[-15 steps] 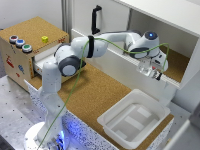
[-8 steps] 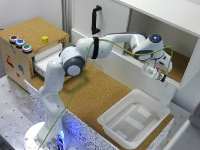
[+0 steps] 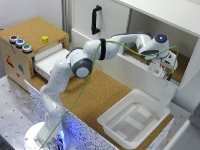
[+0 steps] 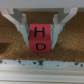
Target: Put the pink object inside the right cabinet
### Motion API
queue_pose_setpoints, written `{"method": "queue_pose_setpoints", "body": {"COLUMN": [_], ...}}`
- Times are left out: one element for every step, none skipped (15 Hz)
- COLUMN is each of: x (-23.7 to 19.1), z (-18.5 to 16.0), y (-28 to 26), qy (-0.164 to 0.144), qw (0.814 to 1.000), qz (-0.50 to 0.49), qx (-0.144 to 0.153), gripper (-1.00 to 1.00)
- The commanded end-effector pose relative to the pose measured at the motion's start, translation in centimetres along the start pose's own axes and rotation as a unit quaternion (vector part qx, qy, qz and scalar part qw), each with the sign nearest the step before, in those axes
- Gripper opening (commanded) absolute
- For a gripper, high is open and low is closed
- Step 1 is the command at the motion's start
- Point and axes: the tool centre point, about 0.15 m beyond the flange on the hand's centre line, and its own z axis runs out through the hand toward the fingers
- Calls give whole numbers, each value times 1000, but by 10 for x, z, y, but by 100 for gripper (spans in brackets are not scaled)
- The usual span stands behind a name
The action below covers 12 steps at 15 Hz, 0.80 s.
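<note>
Since the earlier frame, little has shifted. Hand (image 4: 41, 31) sits inside the right cabinet (image 3: 186, 64), clenched on the pink object (image 4: 41, 39), directly above the cork floor (image 4: 15, 47).

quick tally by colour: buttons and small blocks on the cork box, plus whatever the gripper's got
Blue buttons: 2
Green button: 1
Yellow block: 1
Pink block, lettered H and D, between the gripper fingers inside the right cabinet: 1
Total: 5

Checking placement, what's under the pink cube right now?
Under the pink cube, held between the gripper fingers, lies the cabinet's cork floor. Whether it touches the cork is hidden.
</note>
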Motion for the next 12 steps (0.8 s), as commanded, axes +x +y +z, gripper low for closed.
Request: {"method": "queue_pose_setpoints", "body": {"x": [30, 24, 18, 12, 5, -2, -11, -20, -30, -39, -48, -56], "z": [-10, -23, -33, -42, -50, -58, -68, -75, -82, -88, -95, -102], "y": [-9, -15, -21, -26, -31, -34, -39, -45, -53, -60, -69, -81], "qy": [-43, -27, -22, -19, -18, -14, -11, -12, -15, -17, -21, -25], "qw": [998, 999, 1000, 1000, 1000, 1000, 1000, 1000, 1000, 1000, 999, 999], "qz": [-11, -8, -8, -9, -8, -3, 1, 5, 9, 12, 15, 15], "qx": [32, 22, 10, 0, -11, -13, -17, -18, -21, -22, -24, -24], "gripper": [100, 100, 100, 100, 100, 100, 100, 100, 100, 100, 100, 100]}}
